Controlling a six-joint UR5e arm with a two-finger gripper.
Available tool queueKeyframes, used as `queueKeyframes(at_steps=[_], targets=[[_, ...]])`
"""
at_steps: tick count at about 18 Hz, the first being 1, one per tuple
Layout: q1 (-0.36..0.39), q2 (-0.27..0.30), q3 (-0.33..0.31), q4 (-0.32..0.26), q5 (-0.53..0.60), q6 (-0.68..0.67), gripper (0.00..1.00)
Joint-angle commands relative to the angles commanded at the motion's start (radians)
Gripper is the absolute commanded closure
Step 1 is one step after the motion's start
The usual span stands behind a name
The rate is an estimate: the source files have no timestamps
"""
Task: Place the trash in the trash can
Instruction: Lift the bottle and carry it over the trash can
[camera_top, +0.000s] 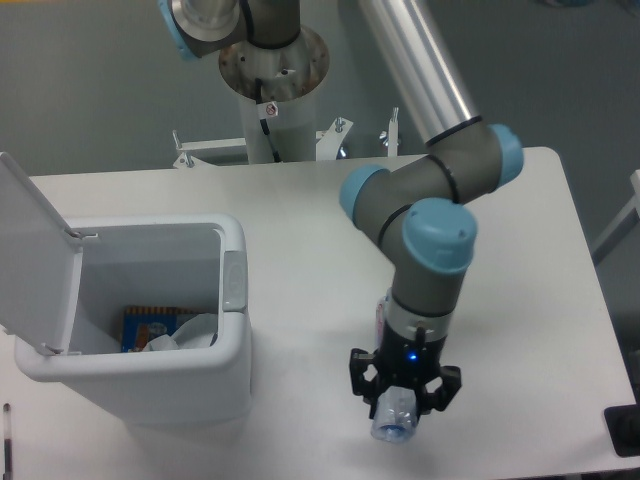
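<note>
We see the gripper (401, 407) pointing down over the front of the table (520, 300), its fingers pinched on the bottle (393, 424). The bottle's clear round end faces the camera just below the fingers; whether it touches the tabletop we cannot tell. A blue light shows on the wrist above the gripper. The bin (232, 340) stands well apart to the left, lid (30, 250) swung open and standing up on its far-left side, grey latch (233, 281) on the right rim. Inside the bin we note a white crumpled paper (188, 333) lying against a blue-and-orange packet (148, 325). The arm's base column (272, 95) rises behind the table.
</note>
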Motion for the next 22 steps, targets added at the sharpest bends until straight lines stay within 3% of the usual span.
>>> queueKeyframes(at_steps=[9, 12, 17, 22], targets=[[0.064, 0.012, 0.241, 0.014, -0.213, -0.258, 0.40], [0.058, 0.040, 0.247, 0.047, -0.216, -0.312, 0.40], [0.020, 0.092, 0.247, 0.049, -0.215, -0.356, 0.40], [-0.058, 0.187, 0.229, 0.049, -0.213, -0.362, 0.40]])
